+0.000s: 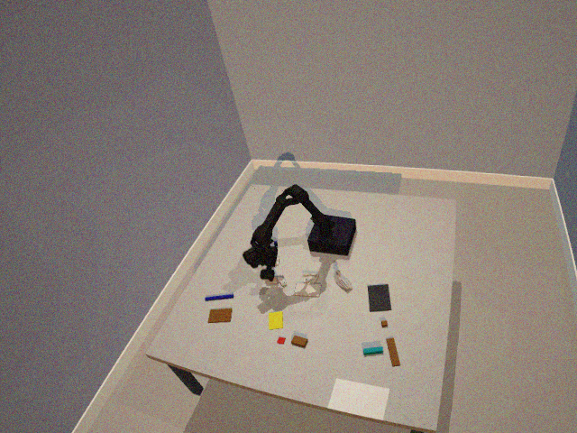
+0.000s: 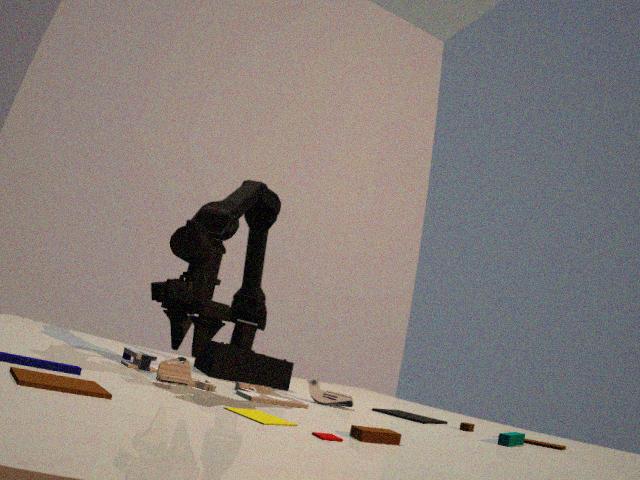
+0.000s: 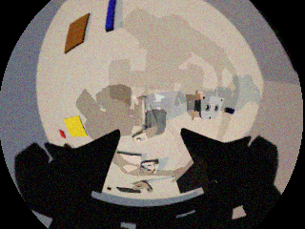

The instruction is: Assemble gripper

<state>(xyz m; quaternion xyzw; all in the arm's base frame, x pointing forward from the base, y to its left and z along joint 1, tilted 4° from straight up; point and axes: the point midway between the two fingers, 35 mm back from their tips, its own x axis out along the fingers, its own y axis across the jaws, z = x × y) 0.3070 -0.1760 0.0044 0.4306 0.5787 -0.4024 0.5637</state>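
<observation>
My gripper (image 2: pixel 187 350) (image 3: pixel 151 133) is open and empty, pointing down above the left middle of the table; the top view hides its fingertips. A pale plate with two dark round holes (image 3: pixel 213 102) lies right of the fingers in the wrist view. A light wooden part (image 2: pixel 174 372) stands below and in front of the fingers, beside a small pale part (image 2: pixel 205 384) (image 3: pixel 139 135). A flat pale assembly (image 2: pixel 273 399) lies farther right. A pale curved jaw-like part (image 1: pixel 342 280) (image 2: pixel 330 396) lies apart, right of it. I cannot tell which part is the base; no meshed teeth are discernible.
A blue bar (image 1: pixel 218 297), brown plate (image 1: pixel 220 315), yellow square (image 1: pixel 276 320), red chip (image 1: pixel 280 340) and brown block (image 1: pixel 298 341) lie toward the front. A black plate (image 1: pixel 379 298), teal block (image 1: pixel 372 351) and brown strip (image 1: pixel 392 352) lie right. The arm's black base (image 1: pixel 332 234) stands behind.
</observation>
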